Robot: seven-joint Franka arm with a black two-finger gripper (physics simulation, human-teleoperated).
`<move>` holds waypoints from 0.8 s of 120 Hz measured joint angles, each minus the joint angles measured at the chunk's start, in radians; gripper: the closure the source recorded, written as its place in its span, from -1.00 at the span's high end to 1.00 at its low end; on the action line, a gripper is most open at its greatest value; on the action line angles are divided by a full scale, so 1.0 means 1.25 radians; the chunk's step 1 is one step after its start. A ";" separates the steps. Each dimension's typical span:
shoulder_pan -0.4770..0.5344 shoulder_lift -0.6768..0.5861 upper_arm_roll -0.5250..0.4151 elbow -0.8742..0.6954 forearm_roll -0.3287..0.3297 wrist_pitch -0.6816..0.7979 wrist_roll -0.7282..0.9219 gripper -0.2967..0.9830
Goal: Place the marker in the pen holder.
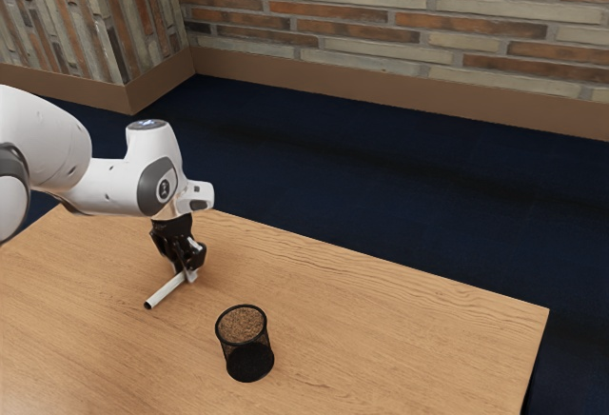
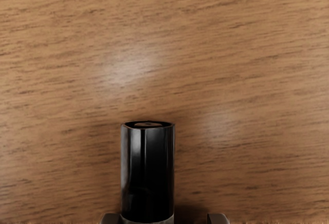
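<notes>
The two fingers of our black two-finger gripper (image 1: 188,272) stand wide around the slim white marker with a black cap (image 1: 168,289), one beside it, the other with a gap, so we hold nothing yet. We should centre the hand across the barrel, then close gently, lest the near finger shove or roll it. Our fingers seem to sit by the capped end; a grip nearer the middle would likely swing less on the lift. The marker lies flat on the light wooden table (image 1: 381,339), its long axis crossing the line between our fingers, its white barrel running toward the exterior view's lower left. The round black mesh pen holder (image 1: 249,356) stands upright, well apart, so we must later tip the marker upright above its rim.
</notes>
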 joint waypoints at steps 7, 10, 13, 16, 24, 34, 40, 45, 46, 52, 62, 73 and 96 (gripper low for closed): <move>0.000 0.001 0.000 -0.001 0.000 0.000 0.000 -0.38; 0.000 0.001 0.000 -0.002 0.000 0.000 0.001 -0.40; 0.000 0.002 0.000 -0.002 0.000 0.000 0.001 -0.42; 0.000 0.003 0.000 -0.002 0.000 0.000 0.001 -0.44; 0.000 0.004 0.000 -0.002 0.000 0.000 0.001 -0.46; 0.000 0.004 0.000 -0.003 0.000 0.001 0.001 -0.41; 0.000 0.004 0.000 -0.003 0.001 0.001 0.001 -0.35; 0.000 0.005 0.000 -0.004 0.001 0.002 0.001 -0.33; 0.000 0.004 0.000 -0.004 0.002 0.002 0.001 -0.33; 0.000 0.003 0.000 -0.004 0.002 0.002 0.000 -0.37; 0.000 -0.011 0.000 -0.003 0.001 0.000 0.002 -0.51; -0.001 -0.025 0.001 -0.002 0.006 -0.002 0.001 -0.56; -0.012 -0.145 0.003 -0.003 0.023 -0.032 -0.002 -0.59</move>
